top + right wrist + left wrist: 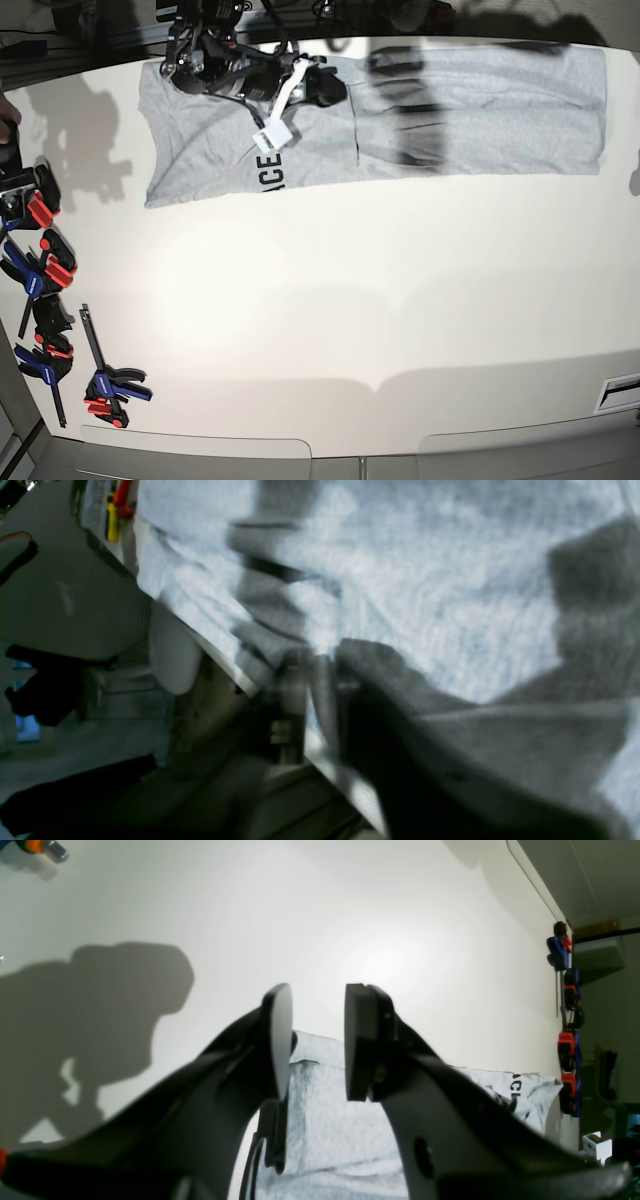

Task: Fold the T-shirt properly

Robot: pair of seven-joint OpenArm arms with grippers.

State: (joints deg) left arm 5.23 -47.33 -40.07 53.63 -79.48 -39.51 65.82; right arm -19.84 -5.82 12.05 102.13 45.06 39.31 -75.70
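Grey T-shirt spread along the far edge of the white table, lettering partly visible; left gripper raised above it, jaws parted and empty; right gripper raised over the fabric, blurred, jaw state indiscernible; clamps at the table's edge.

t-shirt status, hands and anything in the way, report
Left hand open, empty, above the table. Right hand above the t-shirt, grip unclear. T-shirt folded into a strip along the far edge. Clamps aside.
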